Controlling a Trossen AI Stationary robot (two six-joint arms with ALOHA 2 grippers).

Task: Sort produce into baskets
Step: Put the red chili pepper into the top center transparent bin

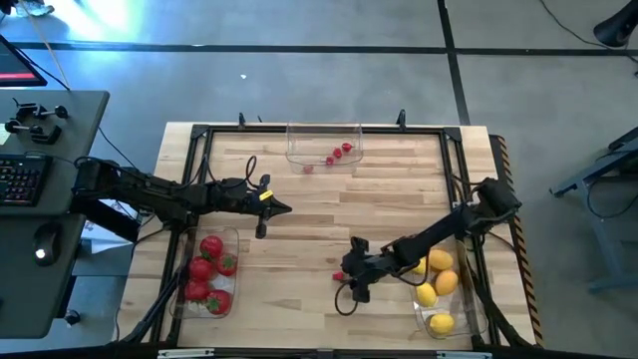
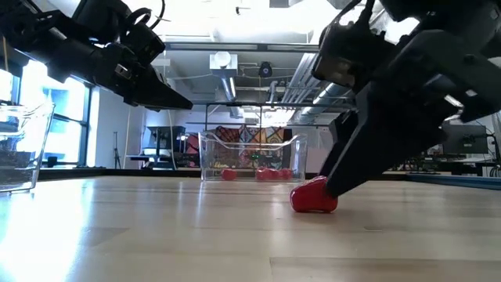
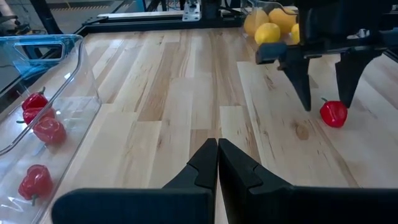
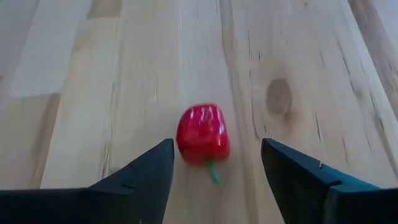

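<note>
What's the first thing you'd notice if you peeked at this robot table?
The right gripper reaches down with its jaws open around a lone red pepper on the bare wood, near the bin of yellow lemons. The left gripper hovers shut mid-table, by the bin of red fruits.

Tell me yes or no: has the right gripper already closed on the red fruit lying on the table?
No: in the right wrist view the right gripper is open, its two fingers standing apart on either side of the red fruit, which lies on the wooden table.
</note>
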